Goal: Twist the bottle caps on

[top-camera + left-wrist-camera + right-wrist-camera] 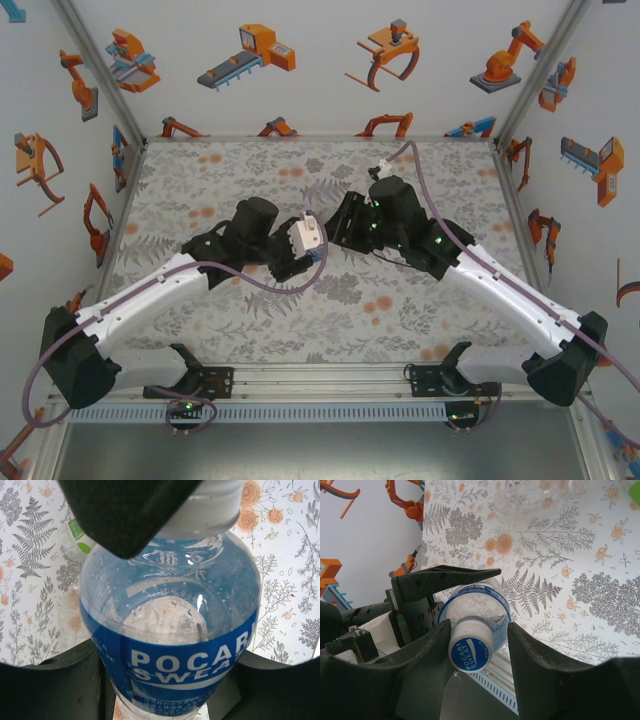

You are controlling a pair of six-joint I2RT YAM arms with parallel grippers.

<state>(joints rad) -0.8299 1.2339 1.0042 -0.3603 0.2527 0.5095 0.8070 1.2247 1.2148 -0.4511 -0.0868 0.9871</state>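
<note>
As both arms meet over the middle of the worktop, the left gripper is pinching the blue-label bottle around its body, fingers pressed in on either side of the label band. That bottle is up off the floral surface, tipped over so its neck points towards the right arm. And look, the white cap is sitting on that neck, its blue-printed top facing the right wrist camera. The right gripper has its jaws straddling the cap. One finger touches the cap's side, and the other sits just beside it with the bottle's shoulder showing between, so whether it truly clamps the cap I cannot tell. Down on the worktop beyond the held bottle rests the plain clear bottle, with the green-label bottle just beside it, both apart from the grippers.
</note>
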